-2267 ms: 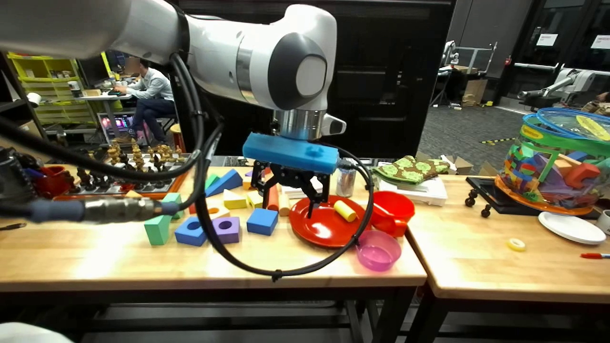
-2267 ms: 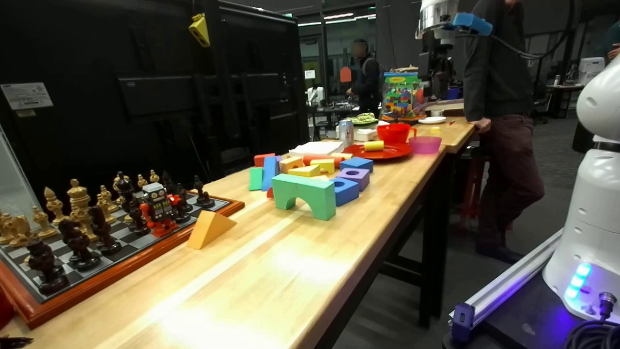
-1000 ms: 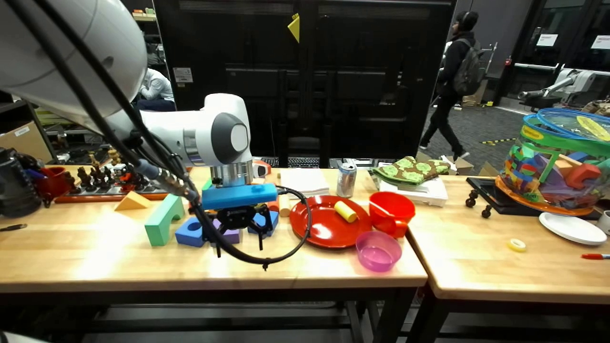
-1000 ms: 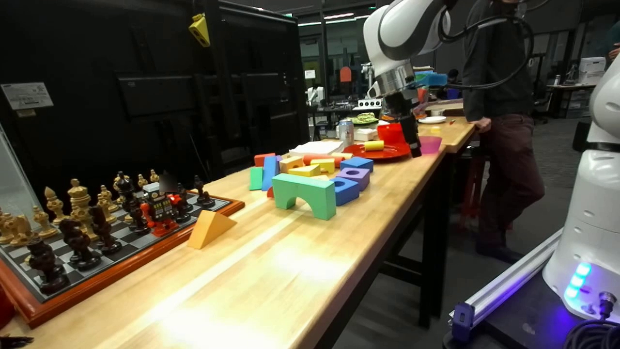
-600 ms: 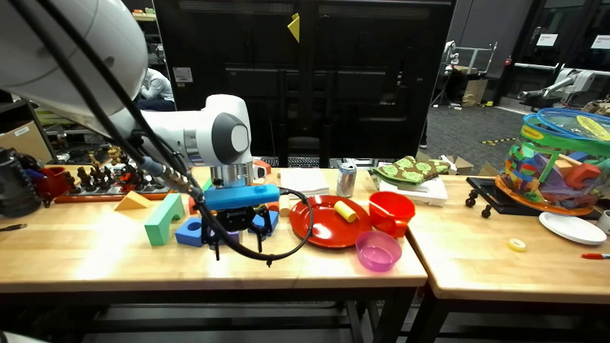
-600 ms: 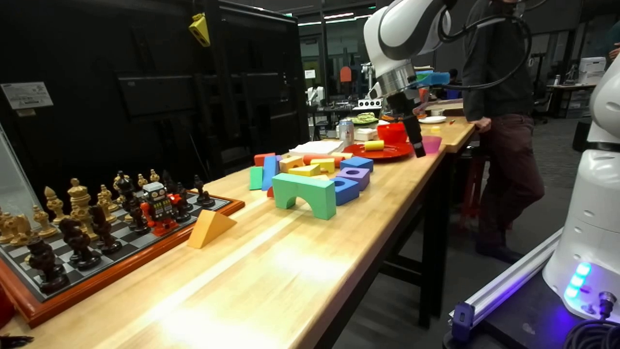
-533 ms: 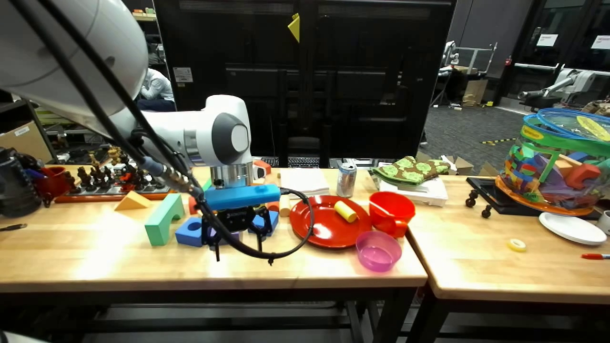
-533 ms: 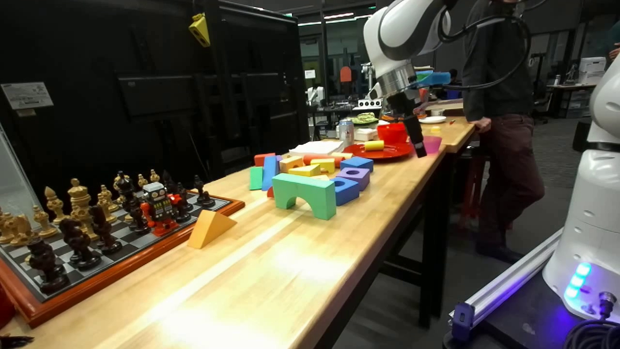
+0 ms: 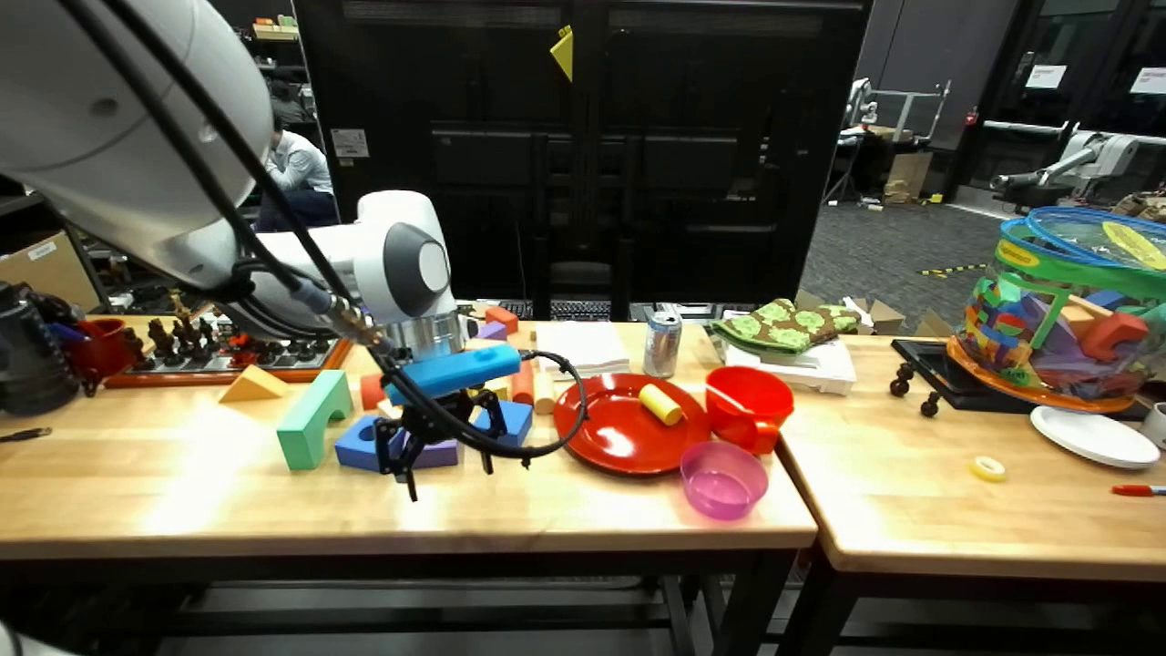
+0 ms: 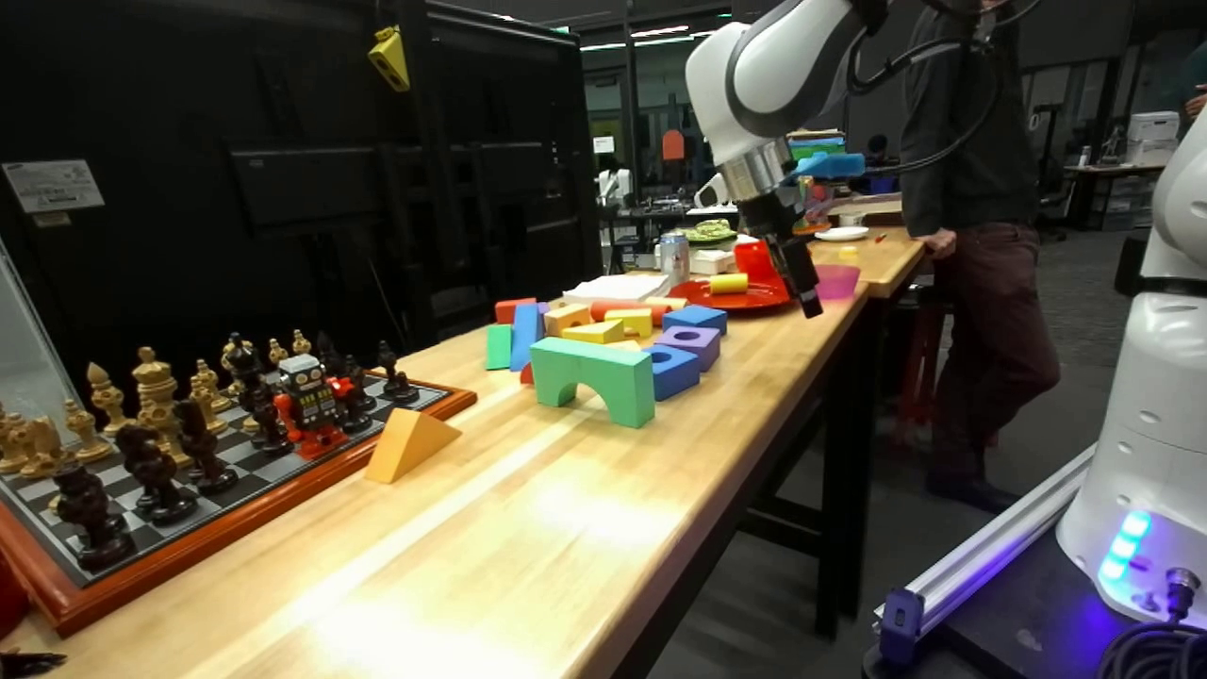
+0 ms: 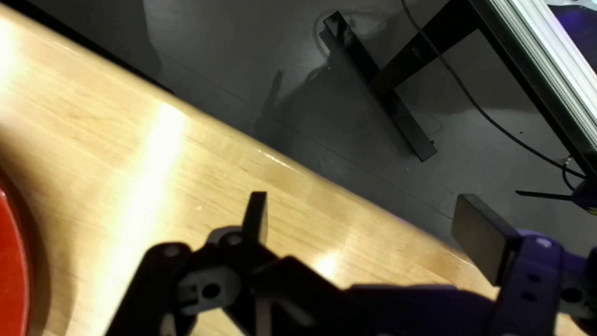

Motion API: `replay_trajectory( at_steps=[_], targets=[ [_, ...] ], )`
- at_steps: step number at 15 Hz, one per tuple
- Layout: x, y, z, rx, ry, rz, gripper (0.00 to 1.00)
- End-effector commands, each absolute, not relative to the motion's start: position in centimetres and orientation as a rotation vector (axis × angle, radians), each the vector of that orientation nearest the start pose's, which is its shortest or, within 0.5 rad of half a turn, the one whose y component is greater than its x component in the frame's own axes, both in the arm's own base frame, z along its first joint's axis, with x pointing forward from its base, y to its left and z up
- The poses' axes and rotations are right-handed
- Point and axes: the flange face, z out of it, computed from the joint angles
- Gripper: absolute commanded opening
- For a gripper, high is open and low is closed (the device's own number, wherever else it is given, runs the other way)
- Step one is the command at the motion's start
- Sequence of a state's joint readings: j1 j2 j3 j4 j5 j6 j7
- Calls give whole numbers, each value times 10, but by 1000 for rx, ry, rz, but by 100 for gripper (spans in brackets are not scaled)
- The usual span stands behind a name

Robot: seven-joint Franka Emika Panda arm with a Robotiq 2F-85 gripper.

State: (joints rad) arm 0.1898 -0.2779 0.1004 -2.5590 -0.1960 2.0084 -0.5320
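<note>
My gripper (image 9: 451, 483) hangs near the table's front edge, its jaws wide apart with nothing between them. In the wrist view the fingers (image 11: 480, 238) frame bare wood, the table edge and grey floor. Just behind it in an exterior view are a purple block (image 9: 439, 455), a blue block with a hole (image 9: 357, 456) and a plain blue block (image 9: 512, 423), the first two partly covered by the gripper. A green arch (image 10: 594, 360) stands beside them. A red plate (image 9: 619, 446) bearing a yellow cylinder (image 9: 659, 404) lies to the right; its rim enters the wrist view.
A pink bowl (image 9: 724, 483) and red cup (image 9: 749, 401) stand beside the plate. Behind are a can (image 9: 662, 344), papers (image 9: 581, 346) and more blocks. A chessboard (image 10: 443, 401), an orange wedge (image 10: 405, 448) and a bin of blocks (image 9: 1061, 319) stand farther off.
The gripper came left and down from above the plate toward the front edge. Over the last half second it shifted slightly left and turned, its blue mount now slanting. Its jaws stayed open.
</note>
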Motion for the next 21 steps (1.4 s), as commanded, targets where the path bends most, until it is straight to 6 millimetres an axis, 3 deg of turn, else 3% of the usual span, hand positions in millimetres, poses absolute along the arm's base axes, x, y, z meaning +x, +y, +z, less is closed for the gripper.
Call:
replay_trajectory(
  at_steps=[1,6,11,15,21],
  targets=[
    [387,124,337,-2886,-1583,445,100],
    [395,153,331,-2853,-1666,342,100],
    [410,166,348,-2878,-1662,132,100],
    [423,152,356,-2895,-1540,-65,100],
    [437,105,336,-2877,-1247,-259,100]
  ],
)
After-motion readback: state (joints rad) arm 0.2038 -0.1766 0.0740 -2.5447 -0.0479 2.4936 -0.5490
